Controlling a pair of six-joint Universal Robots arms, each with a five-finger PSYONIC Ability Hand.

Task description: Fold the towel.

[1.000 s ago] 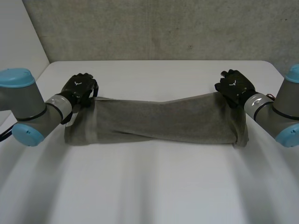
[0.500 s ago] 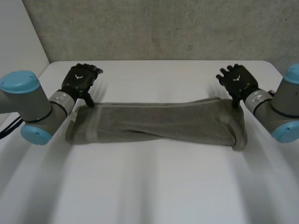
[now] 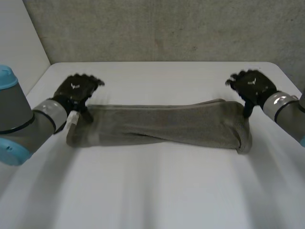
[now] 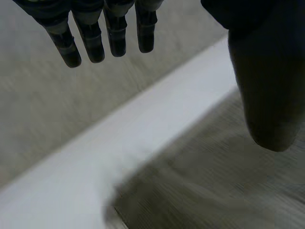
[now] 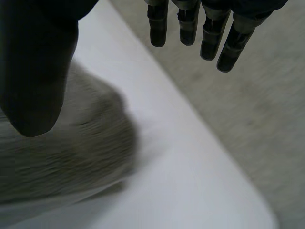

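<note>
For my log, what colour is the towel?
Plain grey-brown towel, clearest in the head view.

Plain grey-brown towel point(image 3: 162, 125); white table point(image 3: 152, 191). Black left hand point(image 3: 76, 90) and right hand point(image 3: 252, 86). Mottled grey wall point(image 3: 167, 28).

No legible text, number or brand. A small white mark point(image 3: 74, 86) sits on the back of the left hand point(image 3: 79, 93), mid-left of frame, and of the right hand point(image 3: 256, 88), mid-right; its shape spells no letters.
</note>
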